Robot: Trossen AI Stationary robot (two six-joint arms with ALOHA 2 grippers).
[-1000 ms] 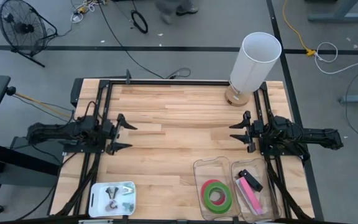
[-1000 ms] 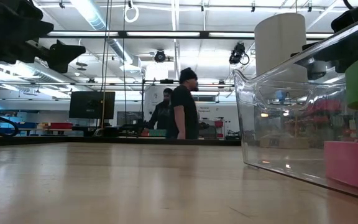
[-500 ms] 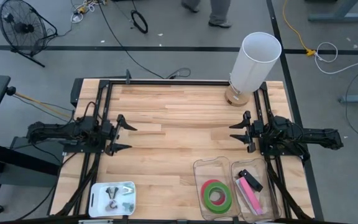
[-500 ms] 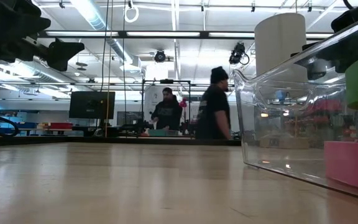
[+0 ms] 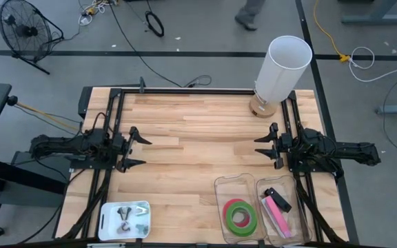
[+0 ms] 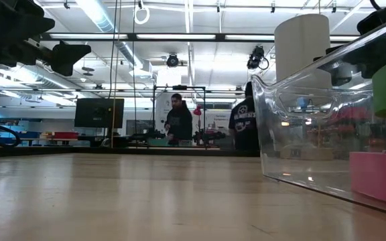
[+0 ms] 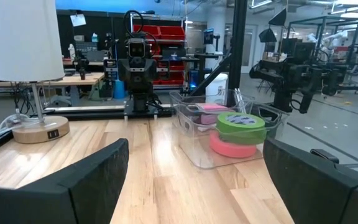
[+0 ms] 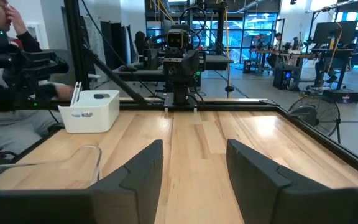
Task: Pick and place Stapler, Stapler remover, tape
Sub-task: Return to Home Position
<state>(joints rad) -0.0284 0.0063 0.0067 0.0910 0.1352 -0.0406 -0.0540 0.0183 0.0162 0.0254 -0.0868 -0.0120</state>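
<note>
- Basically, sorting looks done: the tape [image 5: 240,215] sits stacked in the inner clear bin [image 5: 219,182], green roll on top, pink under. Exact roll count: can't tell.
- Pink stapler [image 5: 277,213] + a black item [image 5: 277,198] lie in the outer clear bin [image 5: 281,180], which touches the inner one. Staple removers [image 5: 125,219] lie in the white bin [image 5: 107,210], at the corner on the L arm's side. Like w/ like, prob. so each kind has its own container.
- L gripper [image 5: 140,151]: fingers spread wide, nothing btwn them, held above the table [image 5: 198,131] near its L side, pointing inward.
- R gripper [image 5: 257,147]: only part open & empty, mirrored on the R side. My read: both arms are at home pose, set at the sides so the middle is free.
- Edges: all three bins hug one long edge. The lamp [image 5: 281,69] stands at the opposite edge, R arm's side, near that arm's frame. Nothing overhangs as far as I can see.
- Room: wide bare wood btwn the grippers. L wrist view shows a clear lane to the clear bins, R wrist view a clear lane to the white bin.
- Tightest spot is prob. around the R gripper: clear bin walls near on one side, lamp on the other. Any swing there would want height first.
- People [image 6: 178,120] are in the room beyond, and one is right at the table's edge by the white bin, close to the arms.
</note>
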